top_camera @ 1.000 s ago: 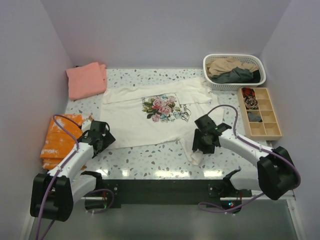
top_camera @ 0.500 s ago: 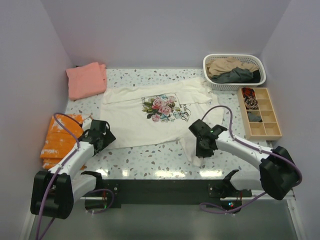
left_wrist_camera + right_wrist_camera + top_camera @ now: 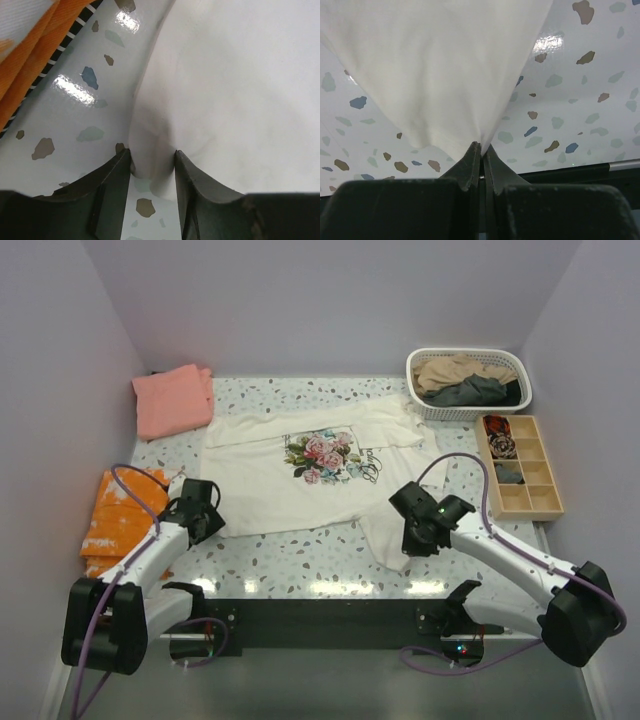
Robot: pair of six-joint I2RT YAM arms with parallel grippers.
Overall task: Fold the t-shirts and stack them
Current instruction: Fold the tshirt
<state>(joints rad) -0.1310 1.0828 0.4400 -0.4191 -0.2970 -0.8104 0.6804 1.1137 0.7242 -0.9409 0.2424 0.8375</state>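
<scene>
"How far along are they?"

"Early, I'd say; the pink shirt (image 3: 172, 400) lies folded at the far left; the cream shirt (image 3: 300, 475) lies spread mid-table; the tan shirt (image 3: 450, 370) and grey shirt (image 3: 470, 392) wait in the basket (image 3: 465, 353)."

"And the grippers?"

"The right gripper (image 3: 481, 150) pinches the cream shirt's near corner; the left gripper (image 3: 151, 157) straddles its hem, jaws apart; whether it grips, I cannot tell."

Seeing the left arm (image 3: 150, 555) stretched low and forward, with the left gripper (image 3: 152, 157) tipped down at the surface, jaws roughly half apart either side of a corner of the cream t-shirt (image 3: 290, 490). Over on the right arm (image 3: 510, 555), angled in toward the middle, with the right gripper (image 3: 481, 147) squeezed completely closed on a pinch of that same shirt, fingertips meeting
</scene>
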